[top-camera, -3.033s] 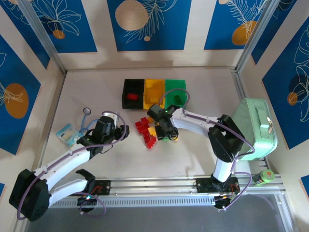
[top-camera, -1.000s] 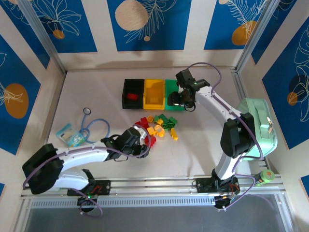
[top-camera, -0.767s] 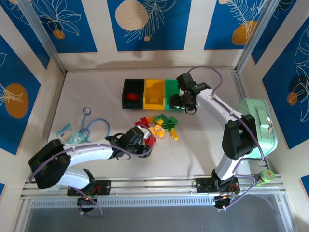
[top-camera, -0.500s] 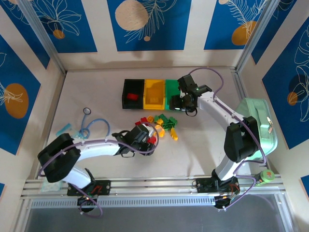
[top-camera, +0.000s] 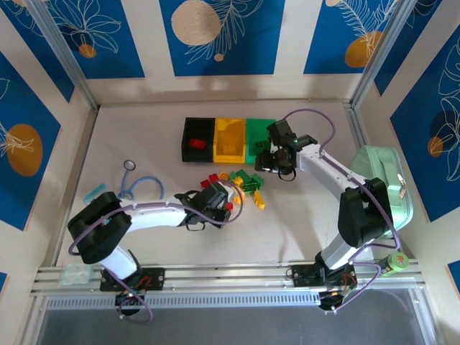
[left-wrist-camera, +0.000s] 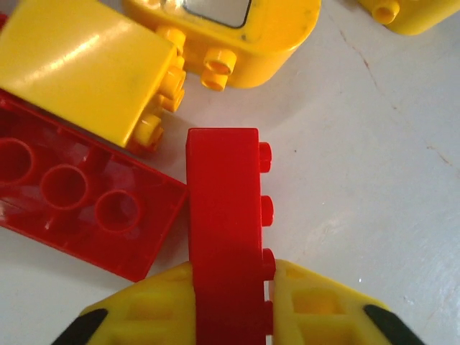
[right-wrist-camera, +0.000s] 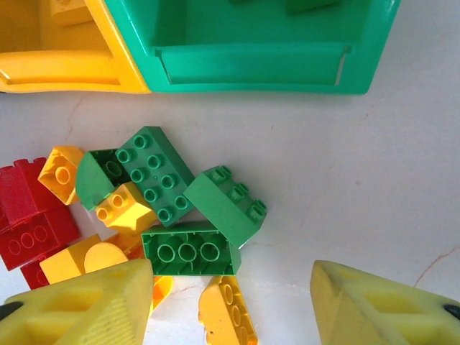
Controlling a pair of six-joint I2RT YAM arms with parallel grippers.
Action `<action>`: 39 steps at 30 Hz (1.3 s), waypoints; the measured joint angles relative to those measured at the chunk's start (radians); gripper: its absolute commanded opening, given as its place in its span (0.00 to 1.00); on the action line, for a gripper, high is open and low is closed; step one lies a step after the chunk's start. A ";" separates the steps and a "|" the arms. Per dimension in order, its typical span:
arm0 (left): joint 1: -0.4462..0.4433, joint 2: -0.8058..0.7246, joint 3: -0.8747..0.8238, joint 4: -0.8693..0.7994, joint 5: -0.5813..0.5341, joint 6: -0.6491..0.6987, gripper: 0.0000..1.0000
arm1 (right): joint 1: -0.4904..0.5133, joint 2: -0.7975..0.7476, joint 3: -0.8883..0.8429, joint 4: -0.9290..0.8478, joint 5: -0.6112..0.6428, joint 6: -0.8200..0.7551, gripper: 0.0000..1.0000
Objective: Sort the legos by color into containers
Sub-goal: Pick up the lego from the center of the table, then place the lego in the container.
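left claw [left-wrist-camera: 231,305] now clamped on red brick [left-wrist-camera: 223,201] | right claw [right-wrist-camera: 230,305] retreated, gaping

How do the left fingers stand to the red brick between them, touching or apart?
Touching. The left wrist view shows both left fingers pressed against the red brick on its sides, no gap.

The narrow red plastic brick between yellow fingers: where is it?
In the left wrist view, the narrow red brick is clamped in the left gripper, beside an upturned red brick.

— Held the left arm [top-camera: 151,212] low toward two o'clock, left gripper [top-camera: 221,204] clamped on a red brick [left-wrist-camera: 223,208].
— Kept the right arm [top-camera: 330,169] arched toward eleven o'clock, right gripper [right-wrist-camera: 230,302] with jaws wide apart.
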 measured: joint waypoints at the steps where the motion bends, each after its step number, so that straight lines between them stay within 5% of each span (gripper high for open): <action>1: 0.000 -0.002 0.000 -0.004 -0.004 -0.001 0.15 | 0.000 -0.003 -0.005 0.003 0.000 0.000 0.59; 11: 0.027 -0.172 0.005 -0.073 -0.026 0.001 0.08 | 0.000 -0.040 -0.084 0.039 0.000 0.027 0.58; 19: 0.206 -0.196 0.077 -0.086 0.007 0.021 0.07 | 0.008 -0.102 -0.161 0.051 0.000 0.049 0.58; 27: 0.393 -0.092 0.215 -0.116 0.030 0.022 0.07 | 0.038 -0.164 -0.228 0.060 0.000 0.071 0.58; 39: 0.554 0.158 0.471 -0.153 0.064 0.041 0.08 | 0.111 -0.164 -0.253 0.090 0.000 0.106 0.58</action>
